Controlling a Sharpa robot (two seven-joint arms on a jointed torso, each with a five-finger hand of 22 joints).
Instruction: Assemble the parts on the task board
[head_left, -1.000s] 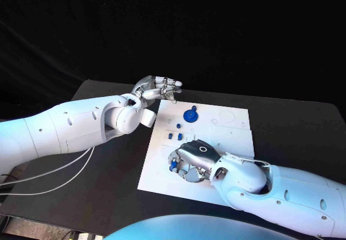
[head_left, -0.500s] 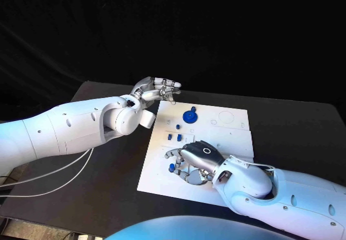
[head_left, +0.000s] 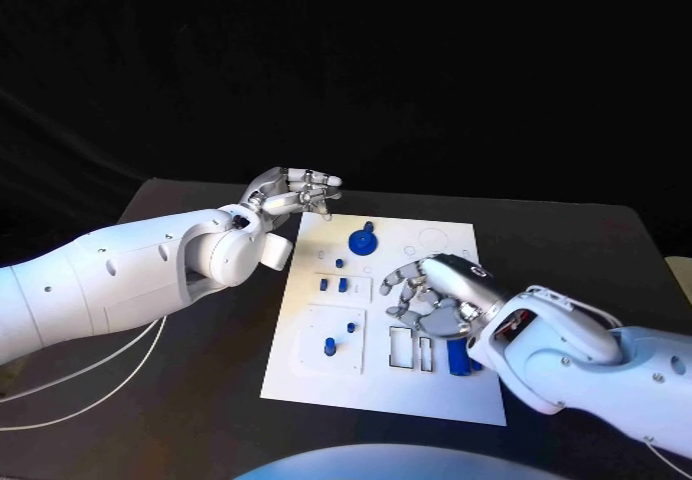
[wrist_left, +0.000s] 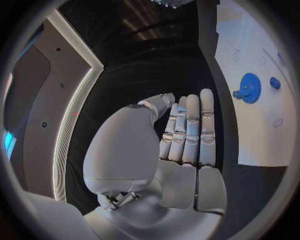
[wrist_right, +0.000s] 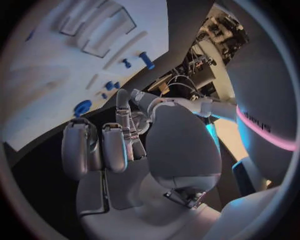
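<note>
The white task board (head_left: 378, 380) lies in the middle of the table. A blue gear (head_left: 362, 241) sits at its far end, also in the left wrist view (wrist_left: 250, 88). Two small blue pieces (head_left: 333, 285) stand below the gear, and a blue peg (head_left: 330, 346) stands near the board's left edge. A long blue part (head_left: 459, 357) lies by the right wrist. My right hand (head_left: 433, 295) hovers over the board's right middle with fingers curled, holding nothing. My left hand (head_left: 293, 192) hangs off the board's far left corner, fingers curled together (wrist_left: 187, 130), nothing seen in them.
Black table (head_left: 173, 400) surrounds the board with free room on both sides. White cables (head_left: 87, 375) trail under the left arm. Rectangular recesses (head_left: 411, 348) lie open in the board's near half.
The camera has shifted. My right hand has moved from the board's near left part to its right middle, and its fingers have stayed curled. The blue peg now stands uncovered.
</note>
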